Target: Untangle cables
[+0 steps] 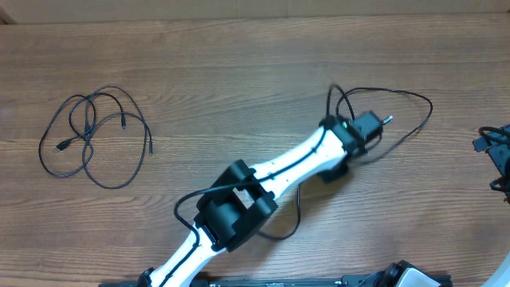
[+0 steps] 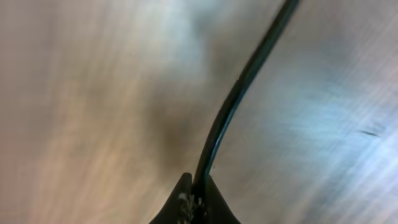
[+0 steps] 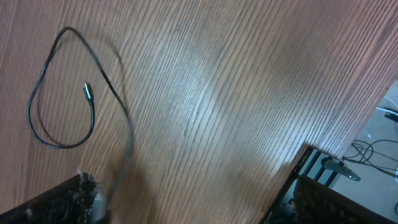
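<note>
One thin black cable point(image 1: 410, 100) loops on the wooden table at the right, its silver-tipped plug point(image 1: 388, 119) beside my left gripper point(image 1: 368, 127). In the left wrist view that gripper point(image 2: 194, 186) is shut on this cable point(image 2: 239, 87), which runs up and away from the fingertips. A second black cable point(image 1: 96, 135) lies in loose overlapping loops at the far left, apart from both arms. My right gripper point(image 1: 496, 147) sits at the table's right edge. In its own view the right gripper point(image 3: 199, 208) is open with nothing between its fingers, and the looped cable point(image 3: 62, 87) lies ahead to its left.
The left arm point(image 1: 271, 175) stretches diagonally from the bottom edge across the table's middle, with its own thicker black lead point(image 1: 291, 227) bowing out beside it. The table's right edge point(image 3: 323, 146) drops off close to the right gripper, with floor wiring point(image 3: 367, 149) beyond.
</note>
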`<action>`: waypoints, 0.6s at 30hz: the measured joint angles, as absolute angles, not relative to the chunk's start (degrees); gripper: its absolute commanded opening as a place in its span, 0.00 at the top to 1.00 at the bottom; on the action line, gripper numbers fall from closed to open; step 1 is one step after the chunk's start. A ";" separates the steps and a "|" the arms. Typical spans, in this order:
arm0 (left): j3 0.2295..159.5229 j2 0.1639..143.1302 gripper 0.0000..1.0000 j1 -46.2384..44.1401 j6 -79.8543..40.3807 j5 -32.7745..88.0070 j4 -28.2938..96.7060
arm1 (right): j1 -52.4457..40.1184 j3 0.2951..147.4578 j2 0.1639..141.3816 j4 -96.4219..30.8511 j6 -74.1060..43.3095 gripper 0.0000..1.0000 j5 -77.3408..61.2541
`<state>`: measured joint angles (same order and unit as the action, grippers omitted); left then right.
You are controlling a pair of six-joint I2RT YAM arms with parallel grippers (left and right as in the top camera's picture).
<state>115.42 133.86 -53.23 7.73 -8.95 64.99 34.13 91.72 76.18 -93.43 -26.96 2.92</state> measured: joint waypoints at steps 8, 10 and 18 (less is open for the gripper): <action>125.62 122.96 0.96 -37.47 -3.25 -21.89 73.12 | 34.13 91.72 76.18 -93.41 -26.98 0.00 2.94; 126.72 117.08 0.96 -29.32 -7.68 -24.27 77.21 | 34.13 91.72 76.18 -93.36 -27.00 0.00 2.94; 127.17 107.50 0.96 -2.11 -20.53 -27.35 96.53 | 34.13 91.72 76.18 -93.01 -26.96 0.00 2.81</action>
